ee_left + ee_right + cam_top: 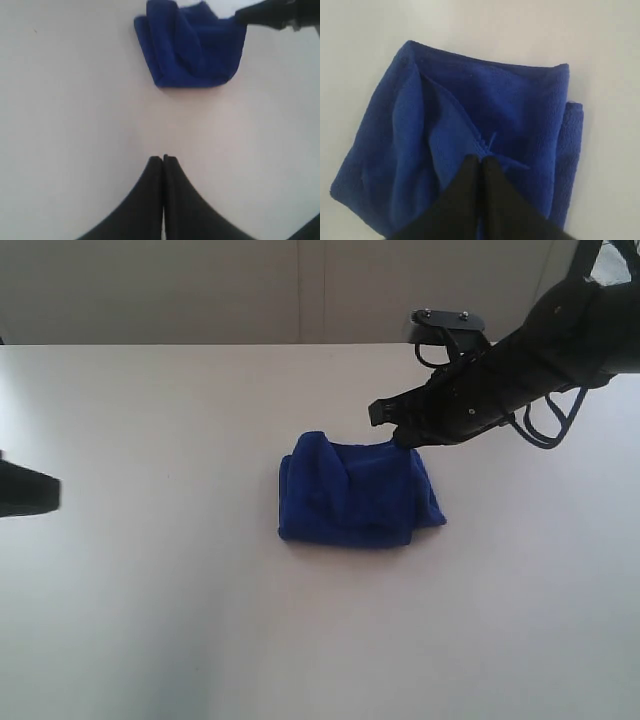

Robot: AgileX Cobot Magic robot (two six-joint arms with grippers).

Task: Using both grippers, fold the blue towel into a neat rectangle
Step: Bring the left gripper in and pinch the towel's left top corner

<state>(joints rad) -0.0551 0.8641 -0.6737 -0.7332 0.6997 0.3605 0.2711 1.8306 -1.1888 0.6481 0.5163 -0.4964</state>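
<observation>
This looks like a robot lab or test room: a plain white tabletop runs back to a pale wall with thin upright seams, and a black robot arm trailing looped cables reaches in from the tabletop's far right corner.

The towel lies near the middle of the table. The right gripper touches its far right corner. The left gripper sits well apart on the left.
</observation>
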